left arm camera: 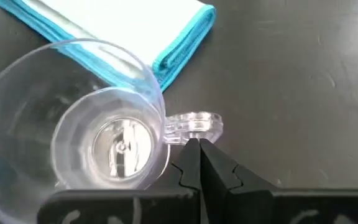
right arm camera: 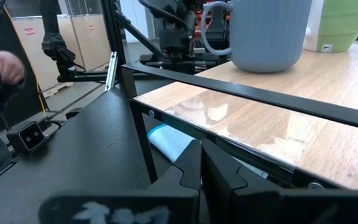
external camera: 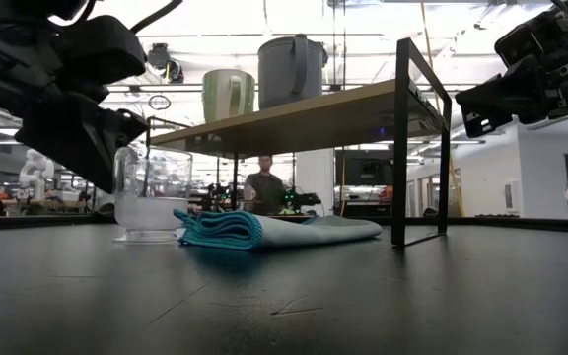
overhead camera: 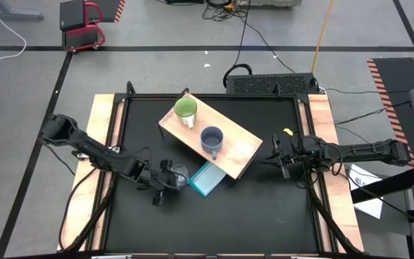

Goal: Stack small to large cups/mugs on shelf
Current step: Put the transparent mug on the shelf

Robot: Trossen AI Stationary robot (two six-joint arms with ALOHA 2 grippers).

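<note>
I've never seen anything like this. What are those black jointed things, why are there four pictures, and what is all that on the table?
The black jointed things are two robot arms, each ending in two fingers that pinch. One picture looks down from above, one looks level across the tabletop, and the other two come from small cameras on each arm's wrist.

On the black table stands a wooden shelf on thin dark legs. A green mug and a grey-blue mug already sit on top of it. Beside the shelf lies a folded light-blue cloth, and next to that stands a clear glass cup.

The left gripper is at the glass cup, its fingers pinched together right at the cup's small handle; a firm hold cannot be told. The right gripper waits shut near the shelf's other end, holding nothing.
</note>
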